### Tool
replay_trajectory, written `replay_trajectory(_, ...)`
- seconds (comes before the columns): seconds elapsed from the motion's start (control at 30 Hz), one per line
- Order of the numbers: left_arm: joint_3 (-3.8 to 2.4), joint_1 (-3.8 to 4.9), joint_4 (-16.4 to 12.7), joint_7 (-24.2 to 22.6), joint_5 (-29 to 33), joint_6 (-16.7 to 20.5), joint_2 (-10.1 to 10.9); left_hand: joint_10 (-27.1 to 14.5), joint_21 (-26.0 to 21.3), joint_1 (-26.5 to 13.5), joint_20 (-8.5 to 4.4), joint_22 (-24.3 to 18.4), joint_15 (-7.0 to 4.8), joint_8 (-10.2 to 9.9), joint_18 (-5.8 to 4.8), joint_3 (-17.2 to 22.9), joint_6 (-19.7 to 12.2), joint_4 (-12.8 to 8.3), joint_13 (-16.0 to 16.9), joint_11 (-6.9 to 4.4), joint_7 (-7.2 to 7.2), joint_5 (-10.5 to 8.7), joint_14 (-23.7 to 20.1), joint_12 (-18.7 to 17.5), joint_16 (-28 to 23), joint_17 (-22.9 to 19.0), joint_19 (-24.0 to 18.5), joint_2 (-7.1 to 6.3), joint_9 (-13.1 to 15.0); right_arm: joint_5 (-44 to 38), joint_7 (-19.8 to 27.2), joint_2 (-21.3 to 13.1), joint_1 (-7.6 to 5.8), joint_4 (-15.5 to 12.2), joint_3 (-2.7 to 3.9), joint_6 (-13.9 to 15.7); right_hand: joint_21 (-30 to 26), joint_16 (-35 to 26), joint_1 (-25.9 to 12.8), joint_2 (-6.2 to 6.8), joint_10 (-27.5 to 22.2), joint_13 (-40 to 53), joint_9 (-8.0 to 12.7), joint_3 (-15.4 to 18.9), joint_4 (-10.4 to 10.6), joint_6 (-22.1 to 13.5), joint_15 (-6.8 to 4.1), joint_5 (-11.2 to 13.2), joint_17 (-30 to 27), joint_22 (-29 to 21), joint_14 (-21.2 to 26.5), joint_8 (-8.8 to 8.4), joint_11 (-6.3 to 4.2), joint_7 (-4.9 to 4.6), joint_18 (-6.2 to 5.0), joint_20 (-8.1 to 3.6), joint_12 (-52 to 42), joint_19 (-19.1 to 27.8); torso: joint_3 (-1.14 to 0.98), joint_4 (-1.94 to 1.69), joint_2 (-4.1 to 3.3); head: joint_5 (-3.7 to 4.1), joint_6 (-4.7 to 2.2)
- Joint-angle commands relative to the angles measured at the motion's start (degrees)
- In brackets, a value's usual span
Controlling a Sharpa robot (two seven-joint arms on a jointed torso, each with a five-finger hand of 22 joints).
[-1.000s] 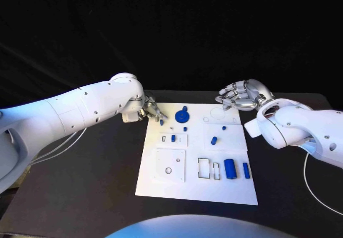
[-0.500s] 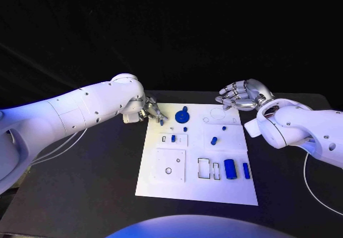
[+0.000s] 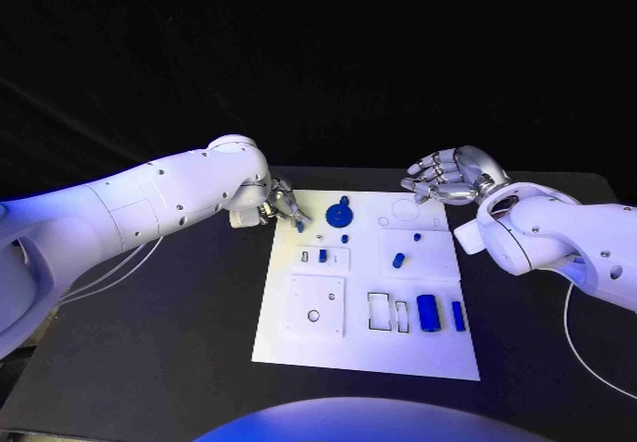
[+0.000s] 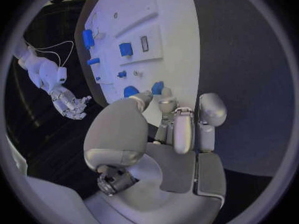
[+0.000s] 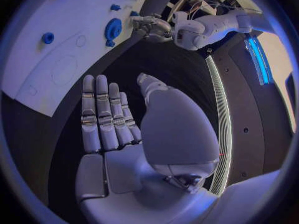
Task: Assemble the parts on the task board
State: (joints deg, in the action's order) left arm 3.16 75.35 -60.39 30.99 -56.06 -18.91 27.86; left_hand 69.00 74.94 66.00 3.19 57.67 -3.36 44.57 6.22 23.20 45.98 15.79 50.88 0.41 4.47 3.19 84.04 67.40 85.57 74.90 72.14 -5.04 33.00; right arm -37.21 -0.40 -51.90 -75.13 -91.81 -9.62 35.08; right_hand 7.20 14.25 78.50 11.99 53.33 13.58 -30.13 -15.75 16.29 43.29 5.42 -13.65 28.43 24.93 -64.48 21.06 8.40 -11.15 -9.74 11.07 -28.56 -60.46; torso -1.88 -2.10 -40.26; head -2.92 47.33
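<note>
While the white task board (image 3: 365, 318) lies flat in the middle of the black counter (image 3: 159, 368), the robot's left hand (image 3: 279, 208) hangs at the board's far left corner, its fingers (image 4: 184, 129) curled narrowly downward. A small blue piece (image 4: 157, 87) shows just past the fingertips in the left wrist view; whether the fingers pinch it or merely hover over it cannot be told from these angles.

The right hand (image 3: 449, 178) floats above the counter just beyond the board's far right corner, palm open, fingers (image 5: 102, 114) straight, side by side and holding nothing.

On the board itself, a round blue disc (image 3: 340, 216) sits near the far edge, close to the left hand. Toward the board's middle lie a small blue peg (image 3: 344, 238), a short blue block (image 3: 323, 256) set in a framed recess, and a slanted blue pin (image 3: 397, 261). Near the board's right edge, toward the robot, a thick blue cylinder (image 3: 426, 312) lies beside a slimmer blue bar (image 3: 457, 316), both pointing lengthwise along the board. Two empty rectangular slots (image 3: 378, 311) lie just left of the cylinder.
</note>
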Motion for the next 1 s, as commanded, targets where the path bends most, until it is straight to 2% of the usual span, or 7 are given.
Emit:
replay_trajectory(0.03,-0.03,0.01,-0.17,-0.61,0.80,-1.22,-0.05,-0.38,-0.29,1.29,0.12,0.09,0.24,0.08,0.31,0.64,0.31,-0.21,-0.11,-0.18,-0.17,-0.09,2.36,0.21,-0.31,3.06,-0.35,0.14,-0.11,-1.00,0.65,0.05,0.05,0.04,0.01,-0.07,-0.19,-0.28,0.53,-0.15,-0.19,-0.04,0.08,0.13,-0.21,-0.47,-0.02,-0.03,-0.05,-0.05,0.26,0.19,0.21,-1.39,-0.67,0.46,0.26,-0.03,0.01,0.04,0.01,-0.04,0.05)
replay_trajectory(0.17,-0.03,0.01,-0.17,-0.70,1.15,-1.24,-0.01,-0.47,-0.25,3.72,0.02,0.16,0.12,0.09,0.30,2.39,0.18,-1.20,-0.19,-0.32,-0.32,-0.10,2.36,0.23,-0.30,3.06,-0.35,0.88,-0.13,-1.00,0.62,0.06,0.06,0.11,0.01,-0.11,-0.19,-0.28,0.53,-0.15,-0.19,-0.04,0.08,0.13,-0.21,-0.47,-0.02,-0.03,-0.05,-0.05,0.26,0.19,0.21,-1.39,-0.67,0.46,0.26,-0.03,0.03,0.04,0.02,-0.04,0.05)
replay_trajectory(0.27,-0.03,0.01,-0.20,-0.86,2.17,-1.26,0.06,-0.50,-0.19,6.41,-0.15,0.29,-0.07,0.31,0.30,5.29,-0.05,-2.87,-0.23,-0.52,-0.50,-0.14,2.36,0.25,-0.29,3.06,-0.33,1.76,0.02,-1.00,0.62,0.08,0.06,0.16,0.01,-0.12,-0.26,-0.41,0.56,-0.23,-0.19,-0.23,0.11,0.08,-0.18,-0.49,0.00,-0.03,-0.12,-0.19,0.26,0.23,0.22,-1.40,-0.67,0.47,0.27,-0.04,0.02,0.04,0.02,-0.04,0.08)
replay_trajectory(0.33,-0.03,0.01,-0.21,-0.99,3.07,-1.36,0.12,-0.39,-0.13,8.08,-0.26,0.40,-0.12,0.56,0.28,8.77,-0.47,-4.64,-0.26,-0.54,-0.43,-0.17,2.38,0.24,-0.26,3.10,-0.32,2.03,0.25,-0.99,0.62,0.09,0.07,0.18,0.01,-0.12,-0.26,-0.41,0.56,-0.23,-0.19,-0.23,0.11,0.08,-0.18,-0.49,0.00,-0.03,-0.12,-0.19,0.26,0.23,0.22,-1.40,-0.67,0.47,0.27,-0.04,0.02,0.02,0.03,-0.03,0.10)
replay_trajectory(0.43,-0.03,0.00,-0.30,-1.16,4.17,-1.40,0.24,-0.33,-0.03,8.24,-0.19,0.60,0.00,0.95,0.23,12.17,-0.76,-5.97,-0.51,-0.39,-0.27,-0.23,2.39,0.10,-0.24,3.13,-0.25,1.79,0.57,-0.99,0.62,0.10,0.07,0.21,0.01,-0.10,-0.26,-0.41,0.56,-0.23,-0.19,-0.23,0.11,0.08,-0.18,-0.49,0.00,-0.03,-0.12,-0.19,0.26,0.23,0.22,-1.40,-0.67,0.47,0.27,-0.04,0.02,0.02,0.03,-0.05,0.08)
replay_trajectory(0.67,-0.11,-0.02,-1.12,-1.64,6.30,-0.20,1.04,0.15,0.23,7.32,-0.11,1.05,0.04,1.61,0.16,16.24,-0.91,-7.85,-0.39,-0.36,-0.20,-0.24,2.56,0.28,-0.05,3.51,0.00,0.87,1.09,-0.92,0.68,0.10,0.08,0.33,0.01,-0.06,-0.26,-0.41,0.56,-0.23,-0.19,-0.23,0.11,0.08,-0.18,-0.49,0.00,-0.03,-0.12,-0.19,0.26,0.23,0.22,-1.40,-0.67,0.47,0.27,-0.04,0.03,-0.02,0.06,-0.10,0.06)
replay_trajectory(1.0,-0.17,-0.05,-2.10,-2.15,6.94,1.12,1.94,0.42,0.40,6.67,-0.11,1.33,0.04,1.90,0.11,17.98,-0.92,-8.77,-0.28,-0.37,-0.19,-0.25,2.65,0.39,0.05,3.72,0.16,0.36,1.32,-0.79,0.75,0.13,0.11,0.39,0.01,-0.03,-0.26,-0.41,0.56,-0.23,-0.19,-0.23,0.11,0.08,-0.18,-0.49,0.00,-0.03,-0.12,-0.19,0.26,0.23,0.22,-1.40,-0.67,0.47,0.27,-0.04,0.05,-0.03,0.06,-0.22,-0.07)
